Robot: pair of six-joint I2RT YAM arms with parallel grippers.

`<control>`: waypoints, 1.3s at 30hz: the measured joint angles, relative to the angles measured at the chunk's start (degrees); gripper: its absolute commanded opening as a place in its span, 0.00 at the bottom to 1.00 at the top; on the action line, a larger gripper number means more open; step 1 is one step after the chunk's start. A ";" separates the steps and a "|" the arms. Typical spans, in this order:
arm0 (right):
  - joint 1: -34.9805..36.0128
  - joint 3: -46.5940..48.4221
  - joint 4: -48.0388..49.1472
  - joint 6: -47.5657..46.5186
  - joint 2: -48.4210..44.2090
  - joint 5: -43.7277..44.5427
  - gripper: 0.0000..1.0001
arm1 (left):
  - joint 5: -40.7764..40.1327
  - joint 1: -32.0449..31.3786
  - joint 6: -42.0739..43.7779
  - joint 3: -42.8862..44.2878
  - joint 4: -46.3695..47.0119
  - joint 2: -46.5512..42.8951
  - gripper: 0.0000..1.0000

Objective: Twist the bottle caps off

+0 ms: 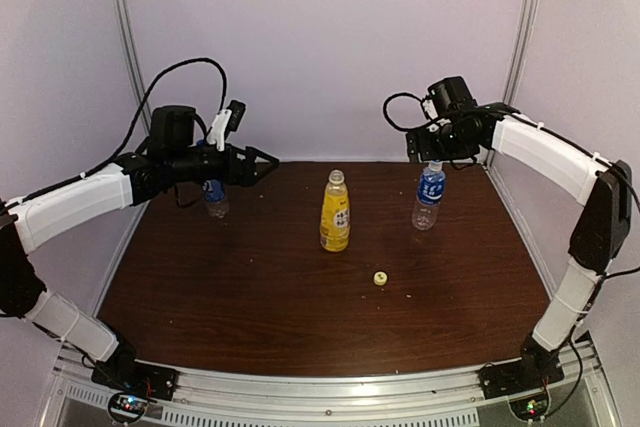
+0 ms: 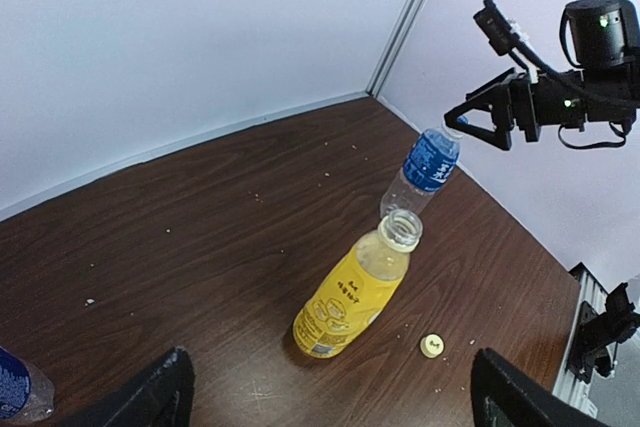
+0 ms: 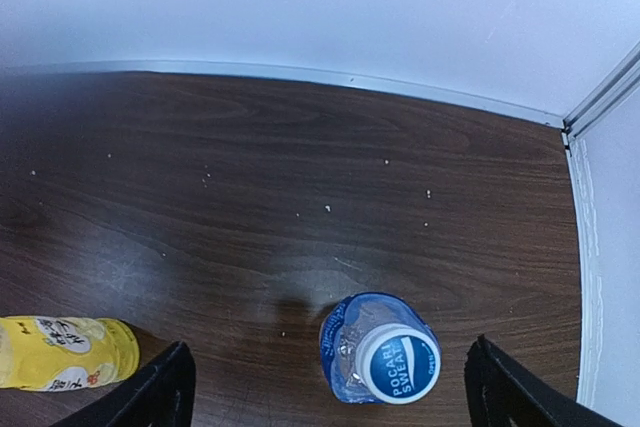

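Note:
The yellow-orange bottle [image 1: 335,215] stands uncapped mid-table, its mouth [image 2: 402,229] open. Its yellow cap [image 1: 380,277] lies on the wood to the right of it [image 2: 431,346]. A clear bottle with a blue label [image 1: 428,197] stands at the back right, a white-rimmed blue-topped cap [image 3: 400,365] still on it. My right gripper [image 1: 432,154] hovers open straight above that cap, fingers [image 3: 165,392] wide on either side. My left gripper [image 1: 265,161] is open in the air, left of the yellow bottle. Another clear bottle [image 1: 216,199] stands behind the left arm, its top hidden.
The dark wood table [image 1: 250,287] is walled at the back and both sides by white panels [image 1: 320,37]. A metal rail [image 1: 330,387] runs along the near edge by the arm bases. Small crumbs dot the wood.

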 measured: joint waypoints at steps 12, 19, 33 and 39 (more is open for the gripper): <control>-1.75 0.42 -2.97 -0.15 5.86 0.39 0.70 | 0.85 0.00 -0.46 0.00 0.00 0.04 0.98; -3.08 0.44 -2.95 -0.46 5.86 0.31 0.48 | 1.29 0.00 -0.66 0.00 0.04 0.35 0.98; -3.19 0.83 -4.55 -1.60 4.07 -1.90 0.11 | 1.18 0.00 -2.12 0.00 0.13 0.70 0.98; -0.85 0.98 -6.60 -1.90 -3.87 -5.38 0.08 | 7.04 0.22 -5.35 0.00 2.34 1.38 0.98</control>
